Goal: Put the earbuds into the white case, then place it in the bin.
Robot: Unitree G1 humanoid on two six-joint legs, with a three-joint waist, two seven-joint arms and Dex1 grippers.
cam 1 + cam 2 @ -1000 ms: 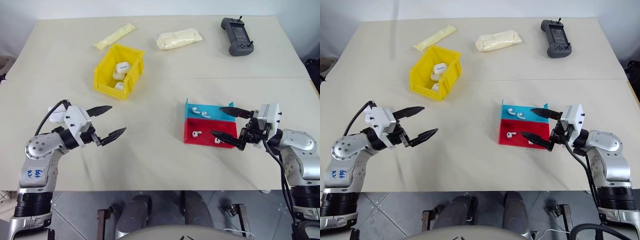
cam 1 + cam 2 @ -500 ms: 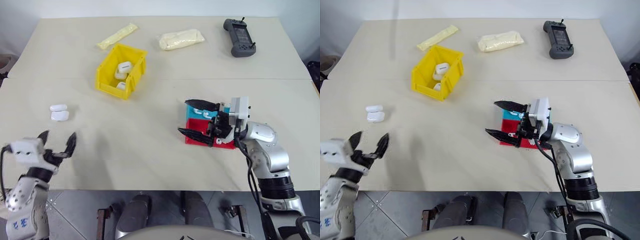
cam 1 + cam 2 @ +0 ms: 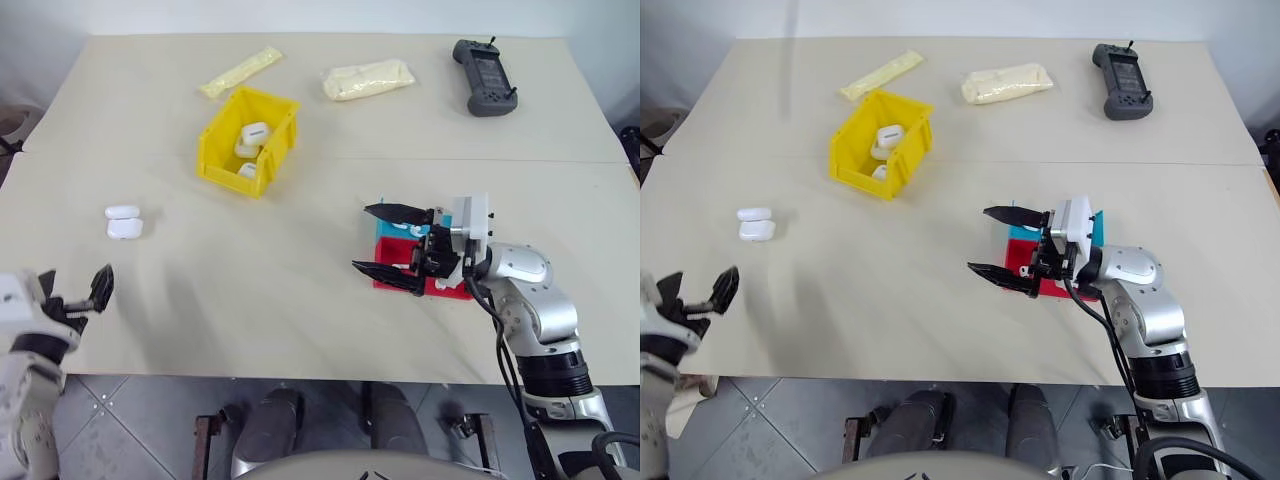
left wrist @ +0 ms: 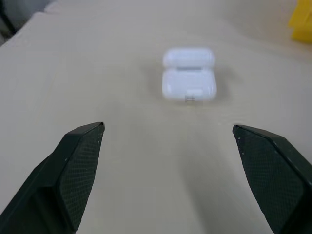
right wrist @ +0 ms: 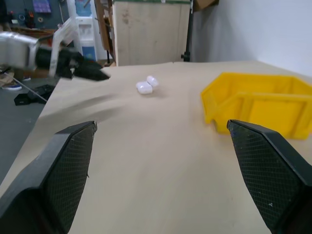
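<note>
We see the white case (image 3: 122,221) lying with its lid flipped open on the left part of the worktop (image 3: 300,300), well apart from the yellow bin (image 3: 245,141) farther back, which already holds several white cases. Our left pincer (image 3: 72,291) hovers near the worktop's near left edge, its fingers wide and empty, pointing toward the case. Our right pincer (image 3: 385,240) stands wide and empty too, over the red tray (image 3: 440,289) and blue tray (image 3: 383,229).

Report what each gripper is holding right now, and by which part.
Nothing is held. The left gripper is open, short of the white case; the right gripper is open over the trays.
</note>
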